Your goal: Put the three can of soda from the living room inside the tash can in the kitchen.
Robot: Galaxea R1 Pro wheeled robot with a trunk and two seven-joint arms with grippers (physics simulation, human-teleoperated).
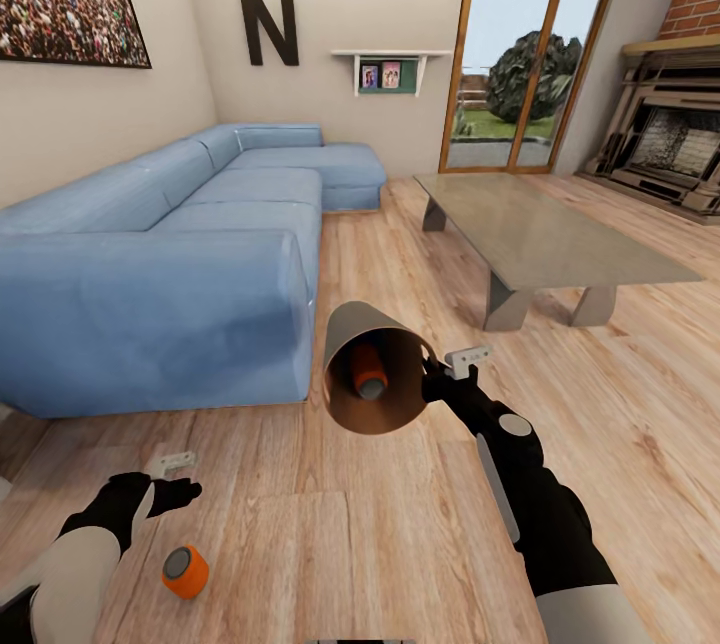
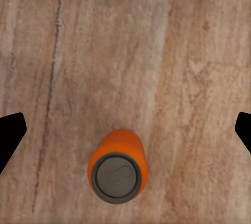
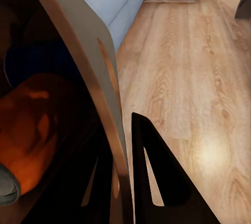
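An orange can (image 1: 185, 571) stands on the wood floor (image 1: 330, 544) at seven o'clock, under the left gripper (image 1: 170, 480), fingers apart. The right gripper (image 1: 440, 374) pinches the tilted bin (image 1: 372, 376) wall; inside lies another orange can (image 1: 368, 370), perhaps a blue one.

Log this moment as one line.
room: living room | right gripper: shut on bin rim, bin tilted, orange can inside | left gripper: open above second orange can standing on floor
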